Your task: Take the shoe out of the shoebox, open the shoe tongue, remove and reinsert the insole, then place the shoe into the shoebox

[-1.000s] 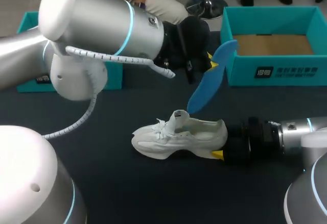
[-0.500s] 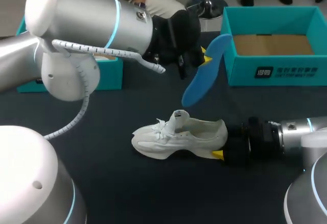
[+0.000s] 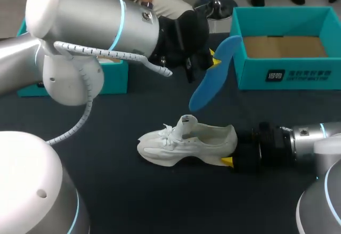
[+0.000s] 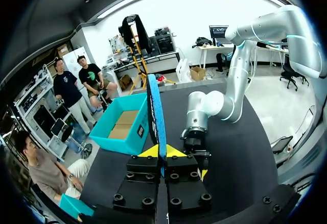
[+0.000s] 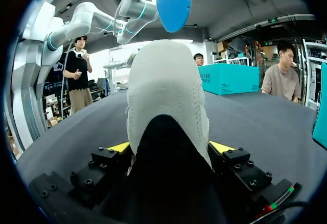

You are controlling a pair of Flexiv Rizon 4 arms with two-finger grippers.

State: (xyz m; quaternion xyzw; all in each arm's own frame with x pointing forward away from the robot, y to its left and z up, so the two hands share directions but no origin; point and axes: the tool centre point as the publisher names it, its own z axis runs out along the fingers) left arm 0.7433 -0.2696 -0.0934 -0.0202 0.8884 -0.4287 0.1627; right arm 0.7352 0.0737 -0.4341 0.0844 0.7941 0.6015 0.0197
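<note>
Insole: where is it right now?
Head view, middle: the blue insole hangs in the left gripper, shut on it, above the white shoe and just left of the open shoebox.

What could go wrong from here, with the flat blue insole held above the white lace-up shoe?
1. The left gripper pinches the flat blue insole only at one end. Its long free end hangs down and may bend or swing past the opening of the white lace-up shoe.
2. The insole's tip may catch on the raised tongue.
3. The right gripper holds only the heel, so a push from above may tip the shoe.
</note>
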